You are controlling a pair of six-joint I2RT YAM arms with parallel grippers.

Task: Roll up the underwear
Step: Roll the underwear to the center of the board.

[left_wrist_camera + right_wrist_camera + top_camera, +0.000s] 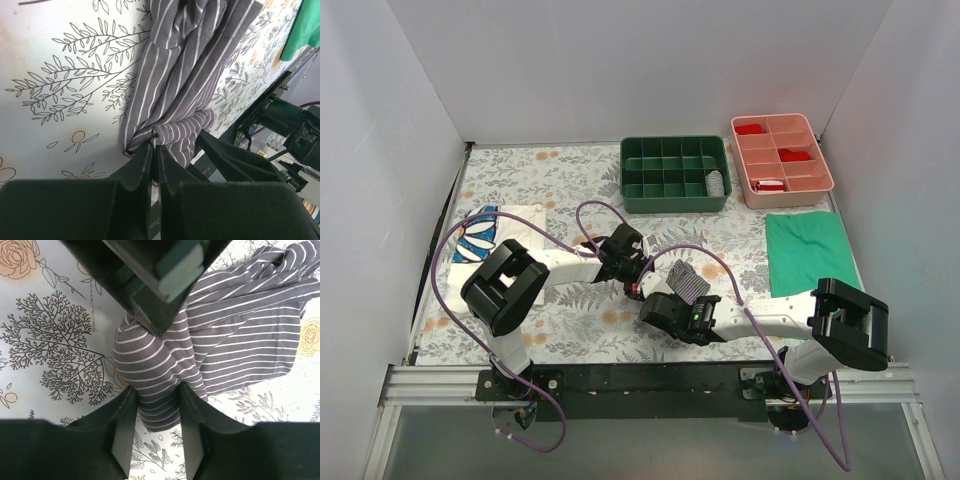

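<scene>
Left wrist view
- Left end effector (153,149): fingers pressed almost together, nipping a bunched fold of the underwear (185,75).
- Underwear: grey with white stripes, gathered into pleats (they fan away from the pinch), lying on the floral bench (60,60).
- Green cloth (305,25): far corner, apart from the underwear.

Right wrist view
- Right end effector (156,412): fingers part-way apart, a rounded bulge of the striped cloth clasped between both pads.
- Left end effector: comes in from above, touching the same bulge.
- Rest of garment: spreads flat to the right.

Top external view
- Underwear location: mid-bench, between the two end effectors.
- Green bin (675,175), pink bin (782,160): far edge.
- Daisy-print cloth (495,232): left side.
</scene>
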